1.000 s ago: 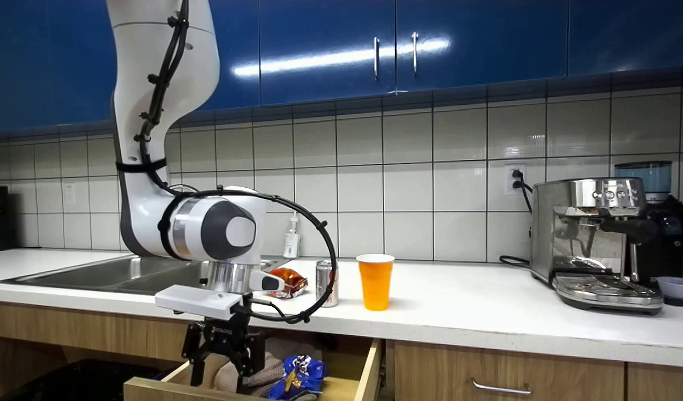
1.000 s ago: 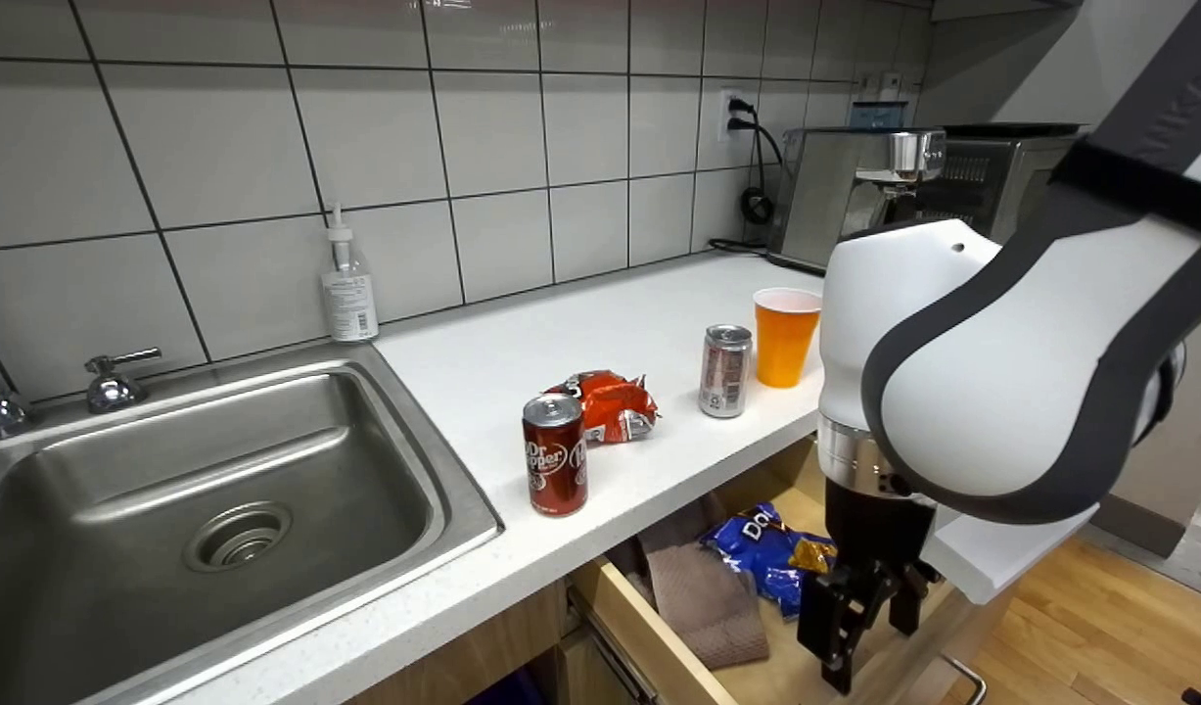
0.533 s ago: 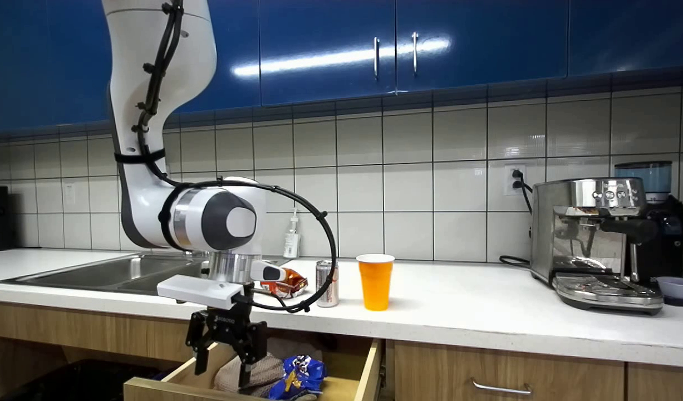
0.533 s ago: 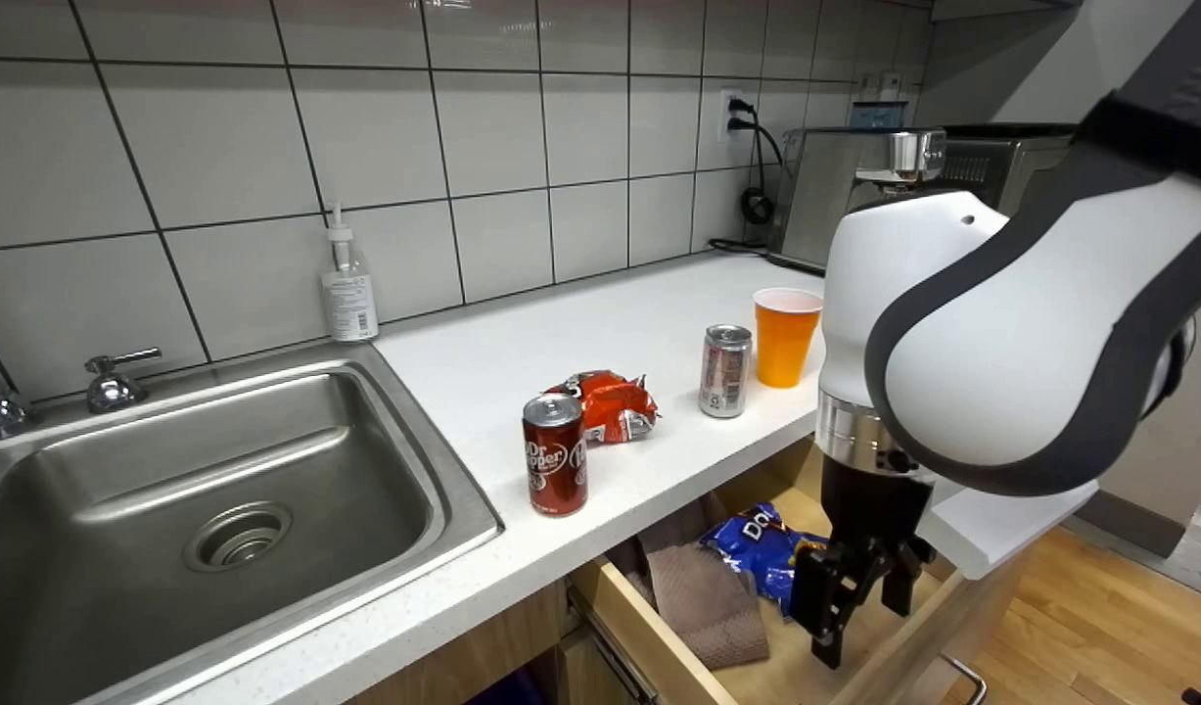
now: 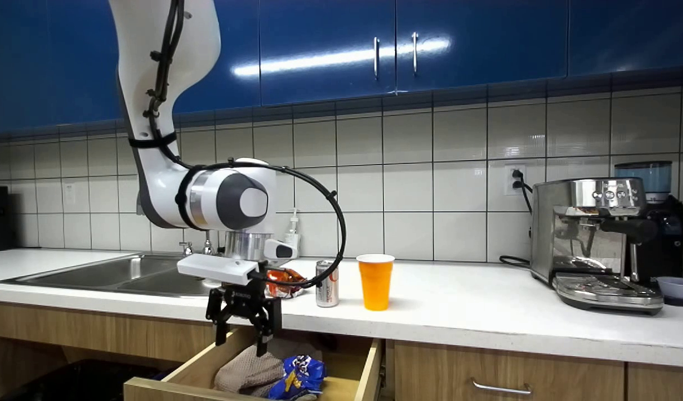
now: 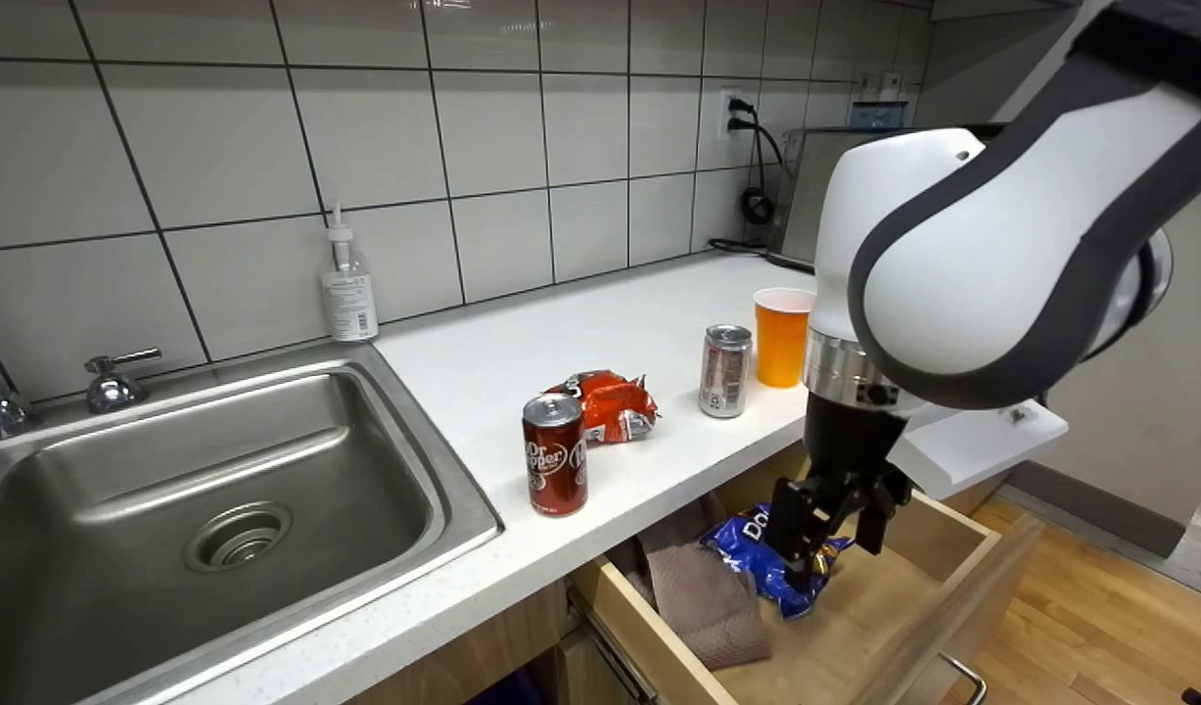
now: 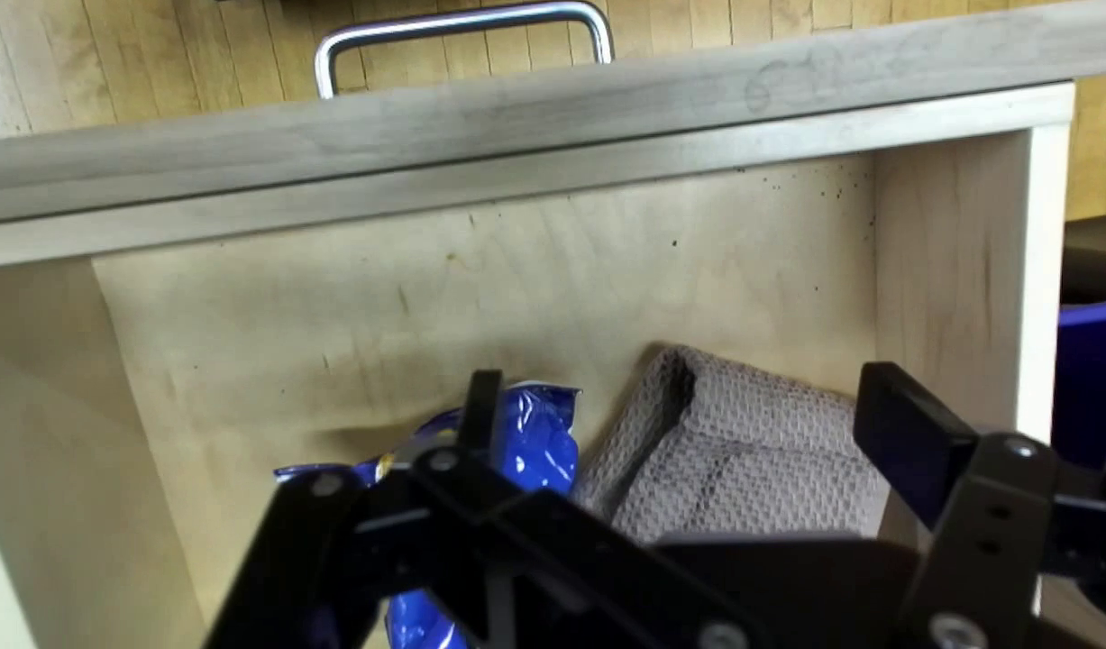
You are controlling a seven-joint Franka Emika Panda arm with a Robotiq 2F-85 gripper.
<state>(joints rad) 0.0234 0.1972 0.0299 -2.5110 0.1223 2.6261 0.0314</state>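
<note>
My gripper (image 5: 241, 342) hangs over the pulled-out drawer (image 5: 369, 370) with its fingers spread wide and nothing between them. In the wrist view the gripper (image 7: 683, 388) spans a crumpled grey-brown cloth (image 7: 742, 451) lying below on the drawer bottom. Beside the cloth is a shiny blue chip bag (image 7: 539, 442), partly hidden by one finger. An exterior view also shows the cloth (image 6: 703, 607) and the blue bag (image 6: 752, 548), with the gripper (image 6: 835, 560) overlapping the bag's edge. I cannot see any contact with either.
On the counter stand a dark red soda can (image 6: 556, 455), an orange chip bag (image 6: 615, 406), a silver can (image 6: 725, 372) and an orange cup (image 6: 781, 338). A steel sink (image 6: 385, 490) and an espresso machine (image 5: 591, 239) flank them. The drawer handle (image 7: 462, 20) faces the room.
The arm has lifted the gripper up out of the drawer's level and brought it somewhat nearer the counter. Its fingers have stayed apart. Drawer, cloth and bags look unmoved.
</note>
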